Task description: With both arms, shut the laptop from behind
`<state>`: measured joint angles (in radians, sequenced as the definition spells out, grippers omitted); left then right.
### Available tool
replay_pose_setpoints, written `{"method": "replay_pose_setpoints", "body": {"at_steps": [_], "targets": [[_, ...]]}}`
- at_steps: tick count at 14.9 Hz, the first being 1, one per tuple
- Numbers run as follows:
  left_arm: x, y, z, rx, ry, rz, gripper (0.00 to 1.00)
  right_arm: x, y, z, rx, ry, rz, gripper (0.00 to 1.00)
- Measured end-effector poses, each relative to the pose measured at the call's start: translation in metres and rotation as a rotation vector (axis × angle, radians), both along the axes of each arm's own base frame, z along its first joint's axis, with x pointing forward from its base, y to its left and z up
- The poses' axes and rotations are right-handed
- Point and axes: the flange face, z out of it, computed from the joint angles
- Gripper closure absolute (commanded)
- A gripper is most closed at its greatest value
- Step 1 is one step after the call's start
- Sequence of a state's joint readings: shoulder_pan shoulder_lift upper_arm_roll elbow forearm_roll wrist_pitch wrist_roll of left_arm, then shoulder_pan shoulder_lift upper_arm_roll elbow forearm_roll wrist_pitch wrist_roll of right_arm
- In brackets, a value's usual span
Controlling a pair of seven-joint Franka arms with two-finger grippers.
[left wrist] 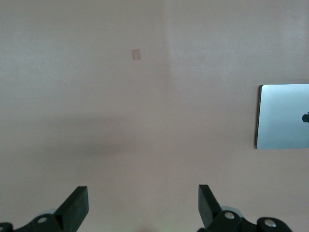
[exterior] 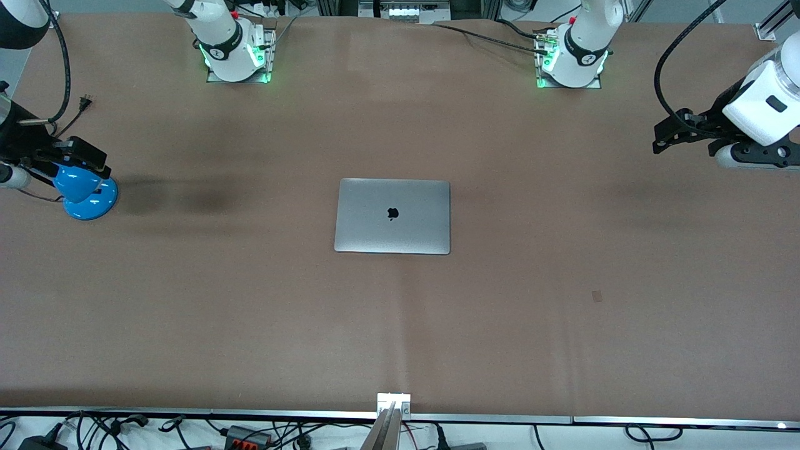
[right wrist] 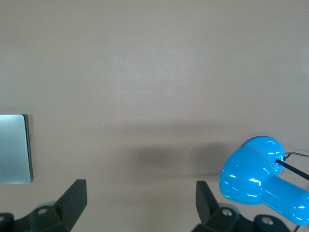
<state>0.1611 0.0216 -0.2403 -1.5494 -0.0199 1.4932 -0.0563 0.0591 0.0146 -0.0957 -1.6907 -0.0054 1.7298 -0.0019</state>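
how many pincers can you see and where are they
2. The left pincer hangs open over the table at the left arm's end; the right pincer hangs open above the blue desk lamp at the right arm's end.

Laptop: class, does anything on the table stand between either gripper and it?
Nothing visible does. The laptop lies shut mid-table. The left gripper hangs open over the left arm's end, the right gripper open over the right arm's end above a blue lamp. Only bare table lies between.
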Motion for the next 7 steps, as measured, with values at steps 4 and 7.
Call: {"method": "replay_pose_setpoints", "body": {"at_steps": [4, 7], "targets": [[0.0000, 0.0000, 0.0000, 0.000, 0.000, 0.000, 0.00, -0.0009, -0.0004, -0.0011, 0.000, 0.009, 0.000, 0.00], [0.0000, 0.0000, 0.0000, 0.000, 0.000, 0.000, 0.00, -0.0013, -0.0004, -0.0013, 0.000, 0.012, 0.000, 0.00]]}}
